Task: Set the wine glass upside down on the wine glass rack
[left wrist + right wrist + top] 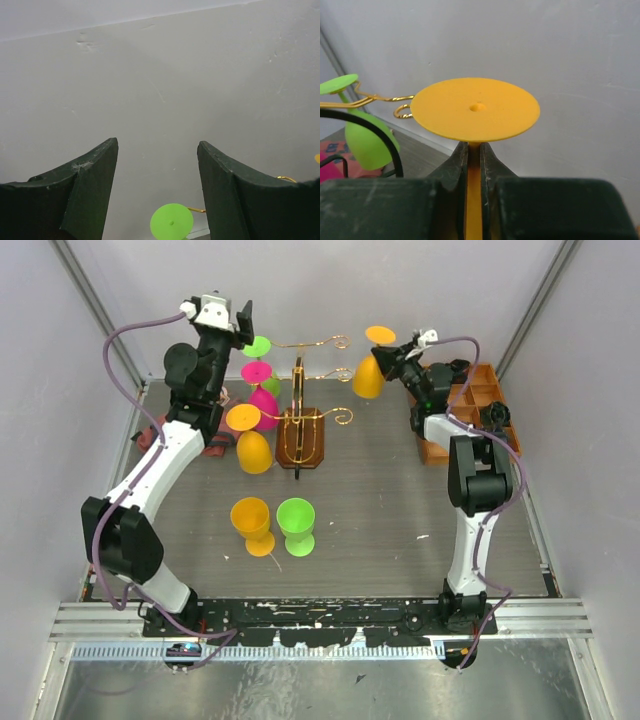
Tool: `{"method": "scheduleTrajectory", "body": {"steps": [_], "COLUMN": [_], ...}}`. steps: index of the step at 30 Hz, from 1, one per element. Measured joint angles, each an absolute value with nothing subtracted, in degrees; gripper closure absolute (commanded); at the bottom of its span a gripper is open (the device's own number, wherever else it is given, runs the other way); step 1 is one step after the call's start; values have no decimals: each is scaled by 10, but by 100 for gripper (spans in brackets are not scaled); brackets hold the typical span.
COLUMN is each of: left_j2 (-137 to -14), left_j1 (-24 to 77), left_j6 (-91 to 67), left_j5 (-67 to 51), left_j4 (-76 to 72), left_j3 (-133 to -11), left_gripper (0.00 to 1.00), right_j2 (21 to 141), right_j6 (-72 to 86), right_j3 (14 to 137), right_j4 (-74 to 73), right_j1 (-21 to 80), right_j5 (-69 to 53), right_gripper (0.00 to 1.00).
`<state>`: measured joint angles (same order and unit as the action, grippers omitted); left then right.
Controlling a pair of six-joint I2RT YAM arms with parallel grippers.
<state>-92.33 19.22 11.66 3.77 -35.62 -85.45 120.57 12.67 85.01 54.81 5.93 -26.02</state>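
Left gripper (157, 190): jaws apart, empty, raised near the far-left corner of the table (390, 500).
Gold wire rack (300, 435), brown wooden base: three glasses (262, 405) hung, left side.
Right gripper (474, 152): clamped on the stem of an inverted yellow plastic wine glass (368, 375) beside the rack's right arms; hanging remained.

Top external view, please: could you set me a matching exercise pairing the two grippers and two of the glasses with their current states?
Column one:
1. left gripper
2. right gripper
3. pink glass
4. green glass nearest the arms

Column two:
A. standing upright on the table
B. hanging upside down on the wine glass rack
C. open, holding nothing
D. shut on the stem of an orange glass

Pairs: 1-C, 2-D, 3-B, 4-A
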Motion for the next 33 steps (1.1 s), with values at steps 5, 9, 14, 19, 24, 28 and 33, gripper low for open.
{"method": "scheduleTrajectory", "body": {"steps": [5,9,14,19,24,28,33], "left_j2": [-926,-926,-926,-926,-926,-926,-926], "left_j1": [190,187,185,184,183,182,181], "left_j6": [120,124,131,135,135,136,138], "left_j5": [42,47,50,51,51,51,51], "left_j4": [-349,-345,-344,-344,-344,-343,-339], "left_j3": [-854,-854,-854,-854,-854,-853,-851], "left_gripper": [29,29,28,28,28,28,28], "right_j2": [1248,1254,1254,1261,1283,1306,1329], "right_j6": [147,148,144,138,136,134,134], "right_j3": [863,867,874,877,887,910,950], "right_j4": [577,585,604,620,621,623,625], "right_j1": [67,82,97,105,113,119,127], "right_j5": [-313,-338,-358,-371,-373,-369,-366], "right_gripper": [99,99,99,99,99,99,99]}}
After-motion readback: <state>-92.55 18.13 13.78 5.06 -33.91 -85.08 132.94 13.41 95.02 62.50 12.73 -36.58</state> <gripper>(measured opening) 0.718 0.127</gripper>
